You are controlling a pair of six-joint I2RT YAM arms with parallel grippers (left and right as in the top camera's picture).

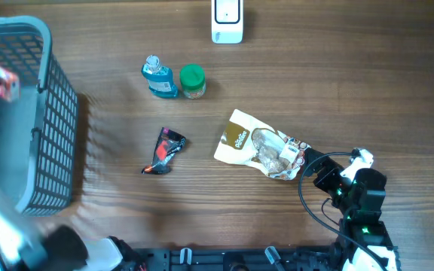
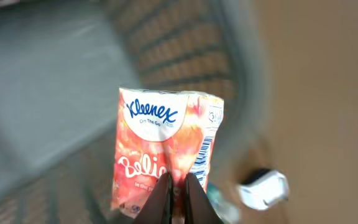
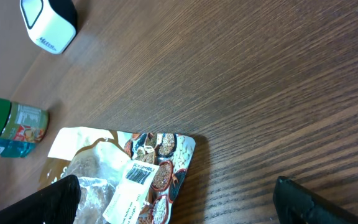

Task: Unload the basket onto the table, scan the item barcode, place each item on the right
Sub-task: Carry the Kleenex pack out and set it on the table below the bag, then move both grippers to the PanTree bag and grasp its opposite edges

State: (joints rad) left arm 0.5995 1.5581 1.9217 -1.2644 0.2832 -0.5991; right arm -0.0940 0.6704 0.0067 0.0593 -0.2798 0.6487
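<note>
Holds the tissue pack [image 2: 160,143] over the basket [image 1: 55,113], long axis running out from the left fingers [image 2: 161,199] clamped on its end, scanner [image 1: 227,19] well apart to the right; right fingers [image 3: 319,204] spread wide, empty.

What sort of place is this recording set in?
Probably a mock shop checkout on a table: a white scanner, a blue-green basket, and barcoded goods such as a snack bag and a tissue pack.

You had a brown wooden table [image 1: 368,83]; its grain ran from side to side. The light on it was soft and even, with weak shadows.
</note>
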